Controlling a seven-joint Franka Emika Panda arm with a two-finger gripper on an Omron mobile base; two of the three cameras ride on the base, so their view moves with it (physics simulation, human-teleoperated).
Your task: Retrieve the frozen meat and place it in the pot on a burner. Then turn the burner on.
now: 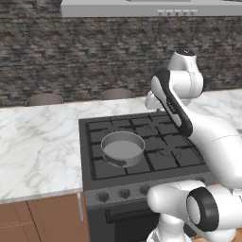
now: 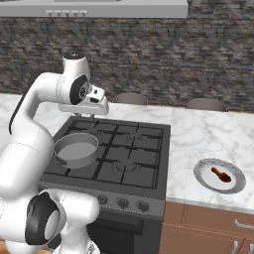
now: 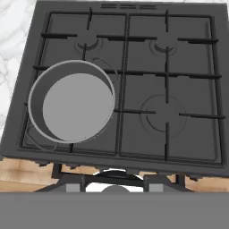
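- So the robot's hand hangs high over the back of the cooktop (image 1: 142, 146), camera looking straight down at the grates. The tool (image 2: 88, 115) is tucked under the hand, and whether the tips are apart or together can't be told from these shots. Nothing looks held.
- The pot (image 3: 71, 102) sits on the front-left burner (image 3: 33, 132) as seen from the base; grey, low straight walls, and empty inside.
- The frozen meat (image 2: 221, 174) isn't in the pot yet. It's a small reddish-brown chunk lying on a shallow silvery dish (image 2: 201, 173) on the marble bench (image 2: 208, 134) right of the stove, well apart from the arm.
- Step in hand, best guess: go fetch the meat. The arm needs to swing right, come down over the dish with tips spread, and pinch the chunk across its narrow side.
- It's small and irregular, so a centred grip matters or it'll likely slip out.
- The knobs (image 2: 122, 202) on the front panel come later, and the one matching the pot's burner must be picked.
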